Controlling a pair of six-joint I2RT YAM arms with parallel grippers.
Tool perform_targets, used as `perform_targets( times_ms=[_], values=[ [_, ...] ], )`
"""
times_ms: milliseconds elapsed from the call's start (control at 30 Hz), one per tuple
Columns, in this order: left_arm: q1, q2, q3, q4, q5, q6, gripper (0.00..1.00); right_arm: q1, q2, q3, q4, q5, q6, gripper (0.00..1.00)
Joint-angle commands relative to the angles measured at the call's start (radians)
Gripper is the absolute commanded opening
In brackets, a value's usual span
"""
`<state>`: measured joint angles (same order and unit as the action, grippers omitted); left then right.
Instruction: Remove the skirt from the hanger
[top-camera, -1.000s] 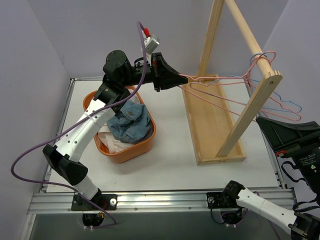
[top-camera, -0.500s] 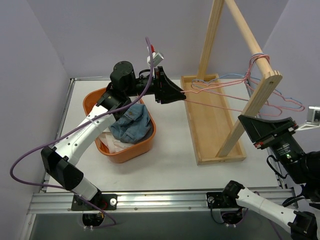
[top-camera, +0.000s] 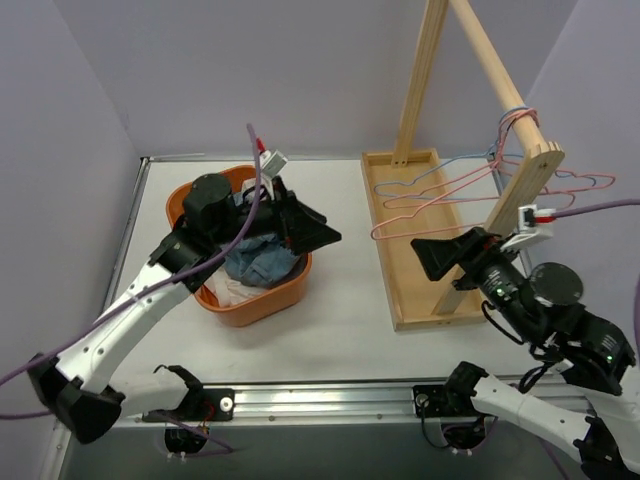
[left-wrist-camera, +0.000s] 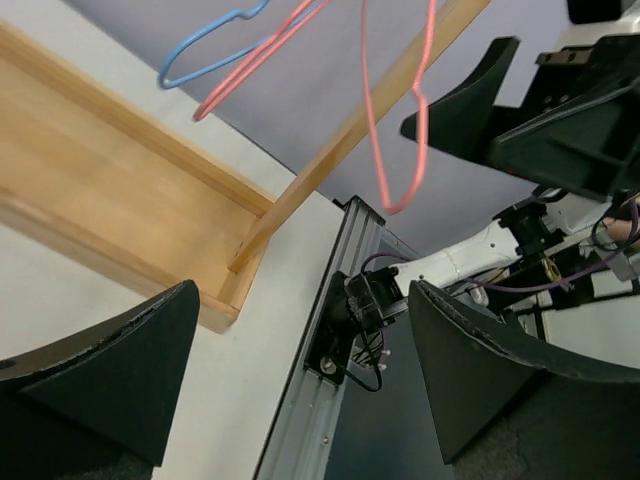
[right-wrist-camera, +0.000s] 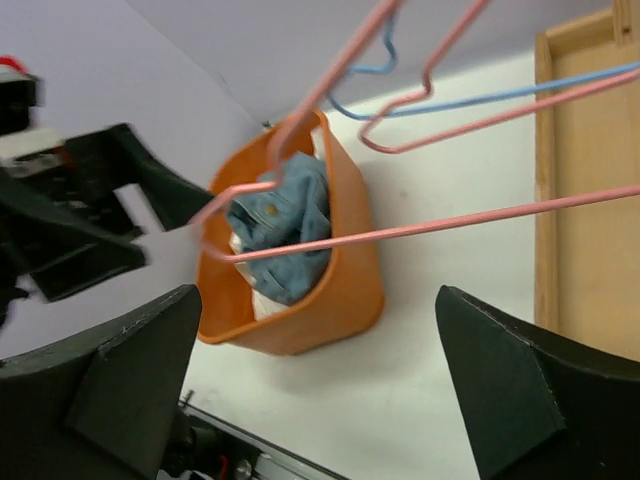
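Note:
The blue denim skirt (top-camera: 262, 258) lies crumpled in the orange basket (top-camera: 250, 305), on top of white cloth; it also shows in the right wrist view (right-wrist-camera: 285, 225). A bare pink wire hanger (right-wrist-camera: 420, 227) hangs free from the wooden rail (top-camera: 500, 70), with no garment on it. My left gripper (top-camera: 325, 238) is open and empty above the basket's right rim, its jaws wide apart (left-wrist-camera: 302, 290). My right gripper (top-camera: 418, 252) is open and empty too (right-wrist-camera: 318, 292), hovering by the rack's near post and pointing left at the basket.
The wooden rack's tray base (top-camera: 400, 290) lies right of centre, its slanted post rising over it. A blue hanger (top-camera: 440, 178) and another pink one (top-camera: 590, 180) hang on the same rail. The metal rail (top-camera: 330, 400) runs along the table's near edge.
My left gripper opened, let go of the pink hanger and drew back left over the basket. My right gripper opened and swung left toward the rack. The hanger now dangles free.

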<state>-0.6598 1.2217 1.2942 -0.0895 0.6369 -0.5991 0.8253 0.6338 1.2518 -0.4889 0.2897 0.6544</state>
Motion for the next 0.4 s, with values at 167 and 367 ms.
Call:
perform_targets(
  times_ms=[167,367],
  values=[
    [0.020,-0.422,-0.417,0.036,-0.270,-0.295,0.94,0.002,0.001,-0.236,0.064,0.008,0.079,1.00],
    [0.023,-0.611,-0.741,0.326,-0.172,-0.476,0.94,0.003,-0.218,-0.543,0.272,-0.063,0.122,1.00]
  ],
)
